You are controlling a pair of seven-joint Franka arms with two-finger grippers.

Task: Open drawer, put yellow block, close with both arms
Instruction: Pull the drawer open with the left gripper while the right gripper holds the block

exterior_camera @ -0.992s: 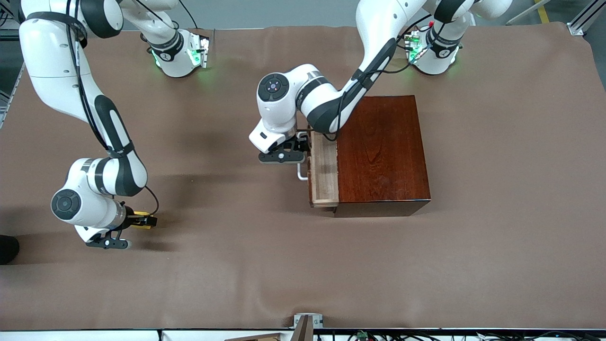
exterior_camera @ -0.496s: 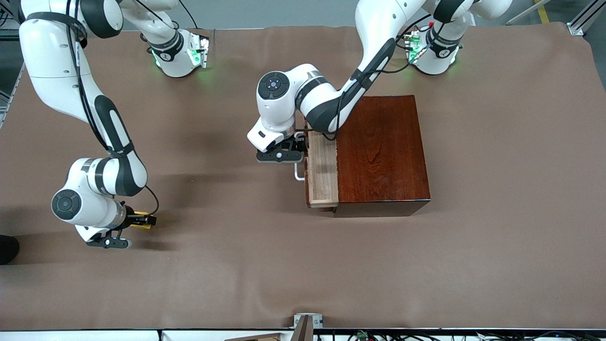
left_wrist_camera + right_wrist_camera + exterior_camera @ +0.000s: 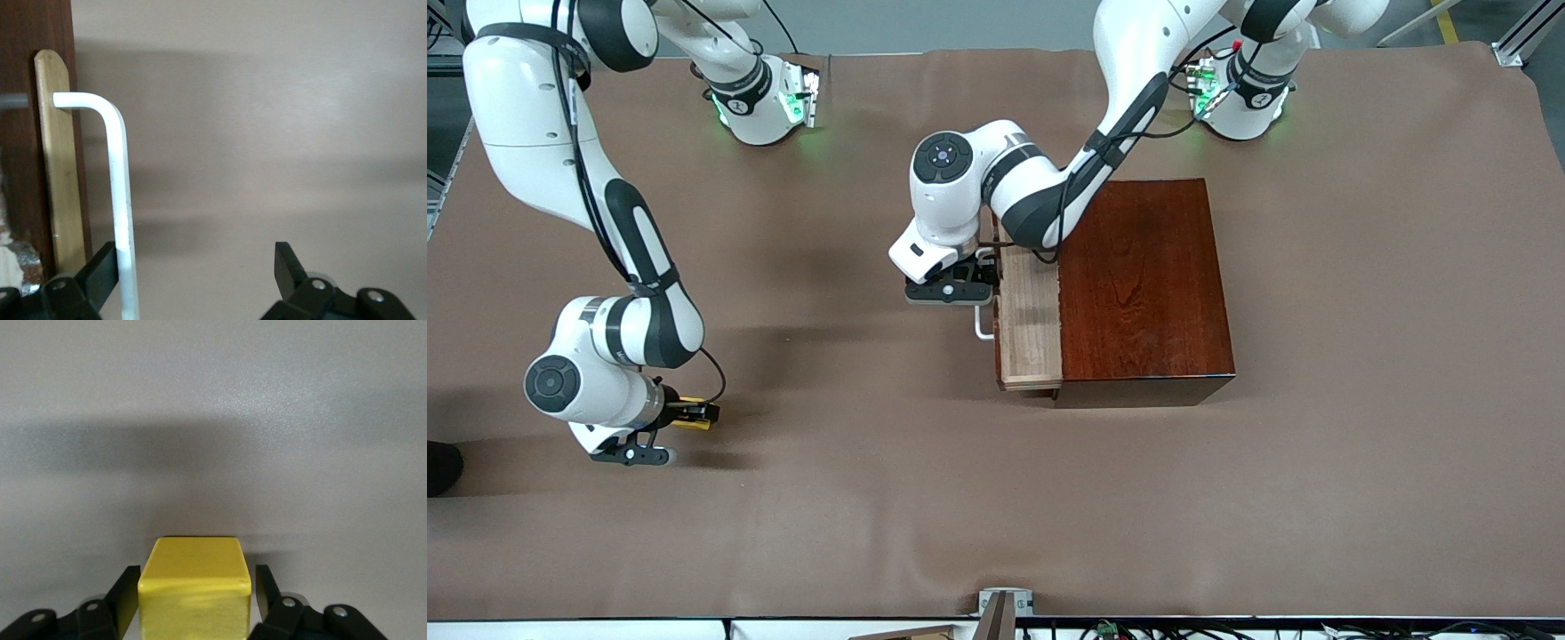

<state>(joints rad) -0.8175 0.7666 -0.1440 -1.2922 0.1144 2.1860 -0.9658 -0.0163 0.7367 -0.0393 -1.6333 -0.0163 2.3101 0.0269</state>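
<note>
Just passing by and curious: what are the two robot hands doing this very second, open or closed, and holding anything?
Left gripper: open, fingers either side of the drawer's white handle.
Right gripper: fingers either side of the yellow block, closing on it.

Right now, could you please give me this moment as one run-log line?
drawer partly open | left gripper open at handle | right gripper around yellow block on table | block not yet in drawer

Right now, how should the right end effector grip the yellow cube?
Grip the small bright yellow cube by its two plain side faces, coming straight down from above: it sits flat, square to the right end effector.
</note>
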